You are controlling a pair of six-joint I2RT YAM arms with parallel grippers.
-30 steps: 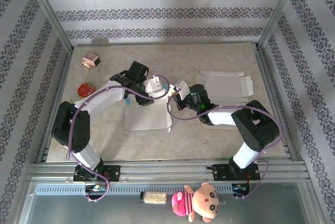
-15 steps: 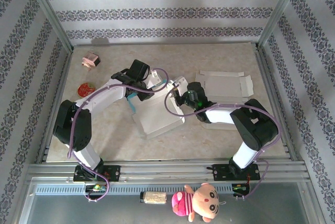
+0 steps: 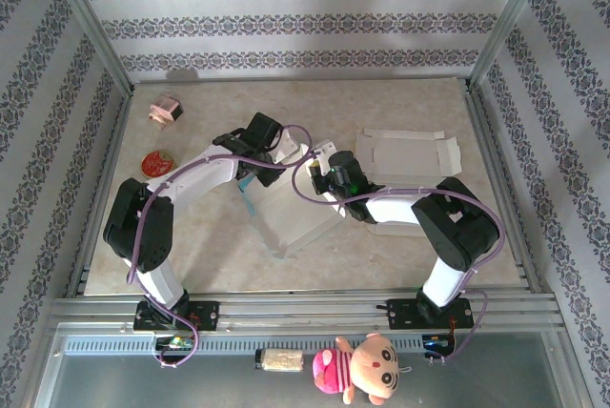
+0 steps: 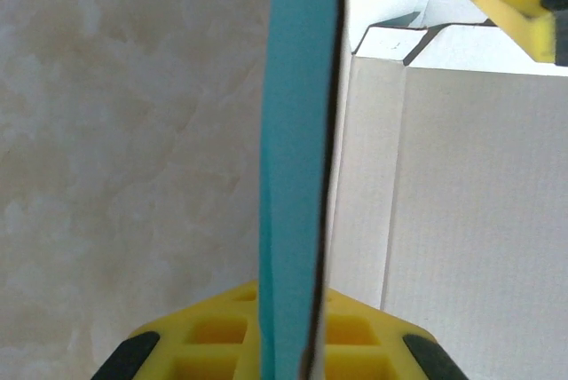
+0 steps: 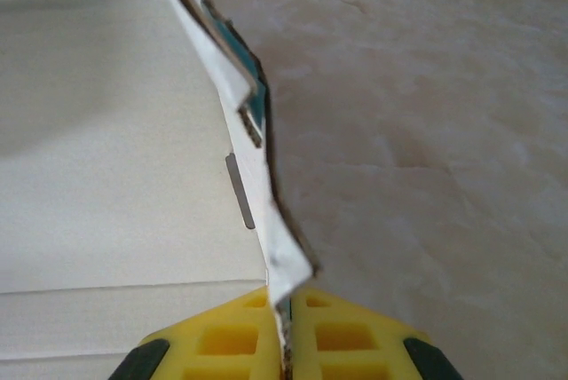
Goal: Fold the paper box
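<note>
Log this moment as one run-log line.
task: fold paper box | left gripper: shut on blue-faced edge | right gripper: shut on white flap

Patterned wallpaper walls (image 3: 286, 27) around a beige marbled tabletop (image 3: 410, 103).

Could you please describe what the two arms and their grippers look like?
Both the left arm and right arm have white links with black joints and bases, and a purple cable loops along each. The left gripper and right gripper have yellow fingers with square recesses and black corners.
</note>
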